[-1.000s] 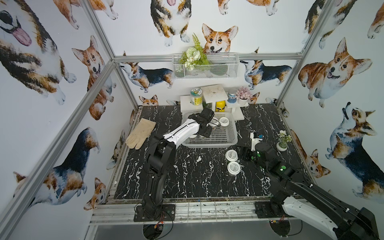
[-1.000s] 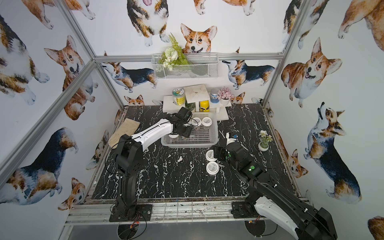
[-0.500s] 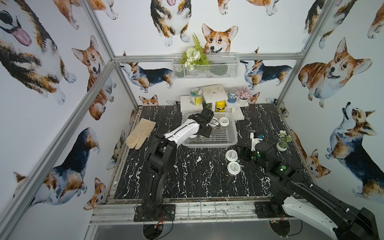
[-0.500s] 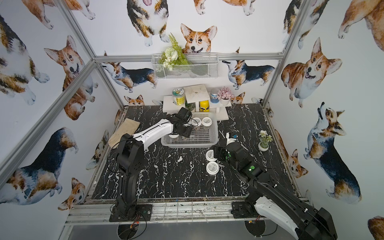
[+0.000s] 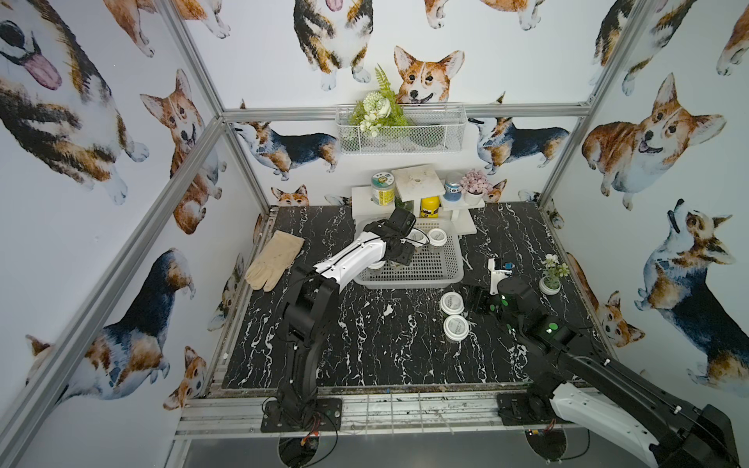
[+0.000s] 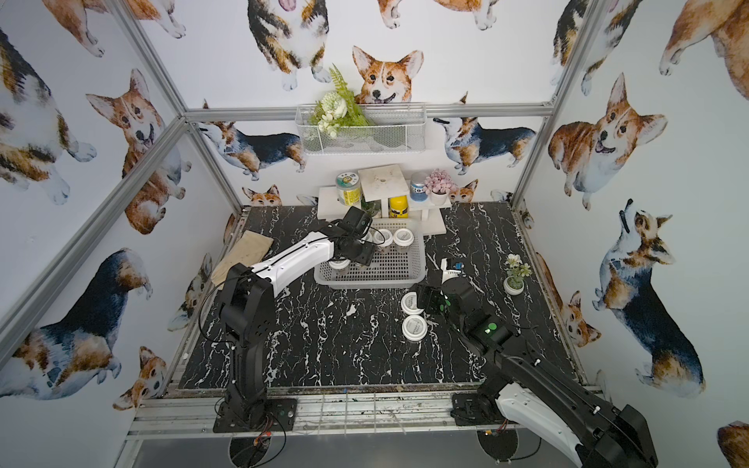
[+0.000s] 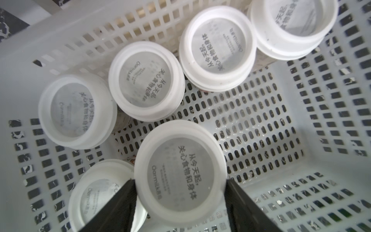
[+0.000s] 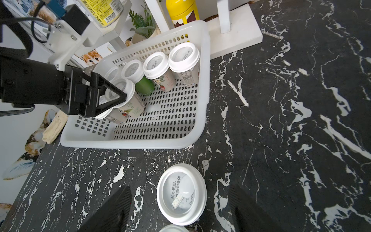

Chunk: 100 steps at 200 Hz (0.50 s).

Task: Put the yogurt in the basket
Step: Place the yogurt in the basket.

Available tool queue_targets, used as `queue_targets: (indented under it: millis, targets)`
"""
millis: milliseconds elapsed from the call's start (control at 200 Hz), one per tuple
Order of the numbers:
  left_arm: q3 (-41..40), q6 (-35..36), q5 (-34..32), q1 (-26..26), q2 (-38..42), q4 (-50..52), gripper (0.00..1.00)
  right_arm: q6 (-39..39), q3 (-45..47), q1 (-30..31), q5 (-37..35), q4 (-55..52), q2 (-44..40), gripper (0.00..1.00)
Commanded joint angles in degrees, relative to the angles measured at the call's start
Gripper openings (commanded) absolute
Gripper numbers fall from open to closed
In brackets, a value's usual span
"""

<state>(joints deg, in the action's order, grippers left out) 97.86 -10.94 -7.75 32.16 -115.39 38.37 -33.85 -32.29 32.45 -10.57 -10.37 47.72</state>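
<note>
**Yogurt (image 7: 146, 88) mostly in the basket (image 7: 331, 140), two cups out on the table (image 5: 385, 344)**

Six cups sat inside the basket. One (image 7: 180, 172) stood between the fingers of the left gripper (image 7: 179, 180), which lay close against its lid. Whether they pinched it, I couldn't tell. Two more cups (image 5: 456, 327) stood on the table near the basket. The right gripper (image 8: 179, 186) hung open beside and above them, around neither cup.

Bright, even light; wide-angle warp at edges; nearest yogurt (image 7: 180, 174) soft.
</note>
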Motion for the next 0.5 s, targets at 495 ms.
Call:
queue_targets:
  millis: [495]
  targets:
    - [-4.4, -0.9, -4.0, 0.2, 6.4, -5.3, 0.75, 1.3, -0.8, -0.1, 0.2, 2.5, 1.0, 0.81]
